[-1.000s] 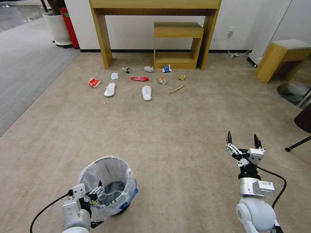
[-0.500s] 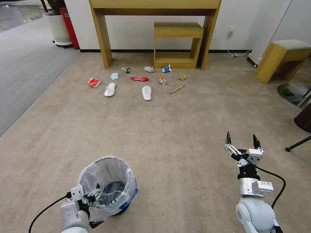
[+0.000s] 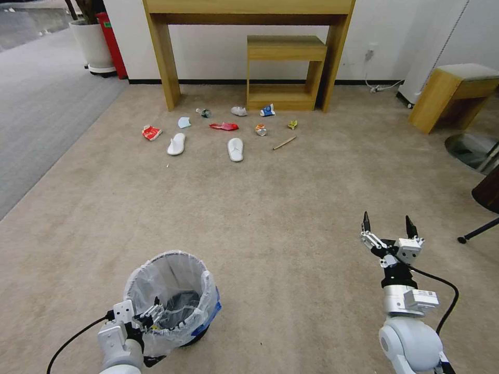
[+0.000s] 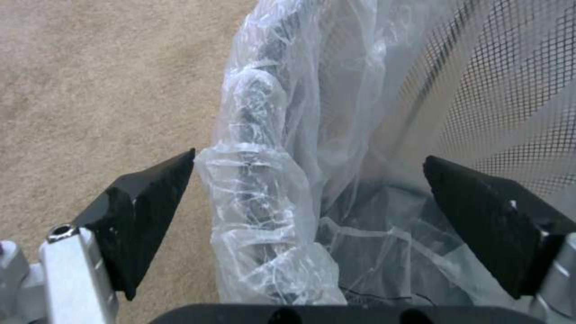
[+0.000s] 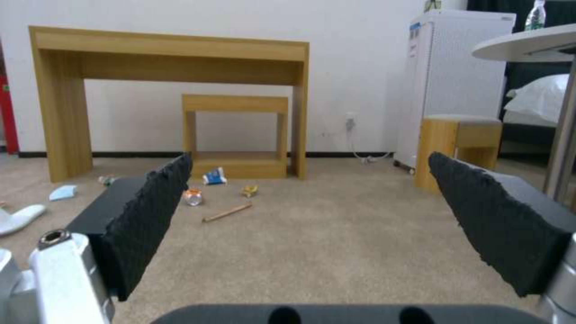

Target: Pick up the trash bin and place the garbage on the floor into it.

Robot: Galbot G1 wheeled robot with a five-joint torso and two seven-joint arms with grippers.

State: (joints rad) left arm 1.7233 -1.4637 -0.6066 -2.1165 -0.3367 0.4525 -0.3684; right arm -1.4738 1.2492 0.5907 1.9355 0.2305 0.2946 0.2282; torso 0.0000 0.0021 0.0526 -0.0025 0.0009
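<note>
**Left gripper straddles the bin rim, litter far ahead**

The bin stands on the floor at the near left, lined with a white bag that folds over its rim. A blue strip shows low on its right side. The left gripper sits at the bin's near rim. In the left wrist view its 2 fingers are spread apart, 1 outside the rim over carpet and 1 inside against the bag and mesh wall, with the bagged rim between them and not yet pinched. Whether either pad touches the bag is hard to tell.

The right gripper hovers at the near right, well apart from the bin, its jaws wide apart with nothing between them, pointing toward the far wall.

The garbage lies far ahead in a loose row in front of the desk and the small shelf: 2 slippers, a red wrapper at the left, a blue mask, a small bottle, another red wrapper, an orange can, a carton and a stick at the right.
</note>
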